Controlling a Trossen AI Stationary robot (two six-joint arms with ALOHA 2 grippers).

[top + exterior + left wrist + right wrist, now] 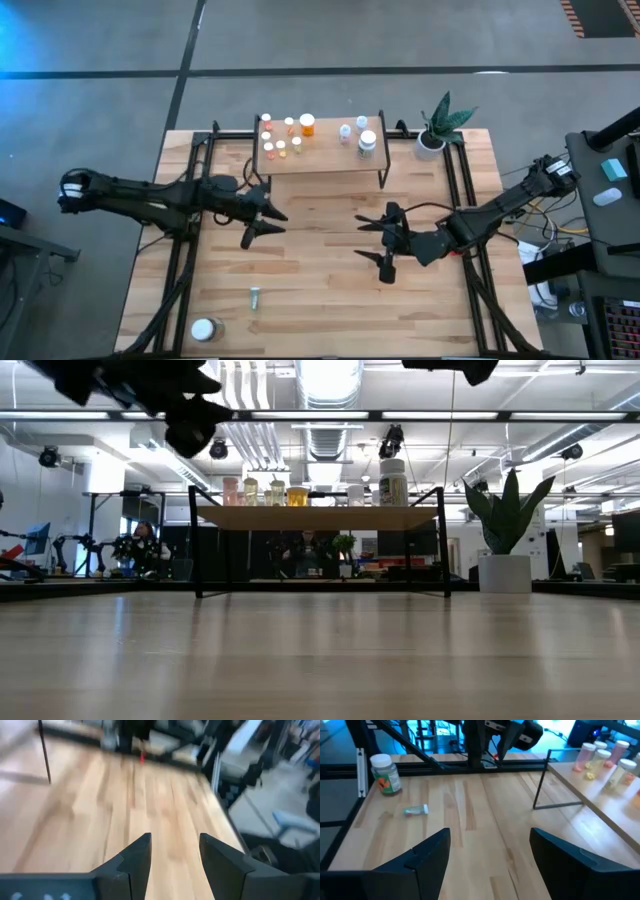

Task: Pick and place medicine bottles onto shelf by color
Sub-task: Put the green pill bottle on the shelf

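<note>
Where the plank table fills the overhead view, you see the shelf standing at its far edge, between the two arms' bases and well apart from both grippers. Most medicine bottles stand on the shelf: an orange and yellow group toward its left end, pale and white-capped ones toward its right. From table height they show as a row against ceiling lights, so colours there are hard to tell. A potted plant sits just beside the shelf's right end.

Your left gripper hovers over the table's left-centre, fingers apart and empty. Your right gripper hovers at right-centre, jaws partly open, grasping nothing.

Two bottles remain on the table near its front-left corner: a white-capped jar standing upright, and a small vial lying on its side, nearer your left gripper. The jar carries a label, but you cannot read its writing.
</note>
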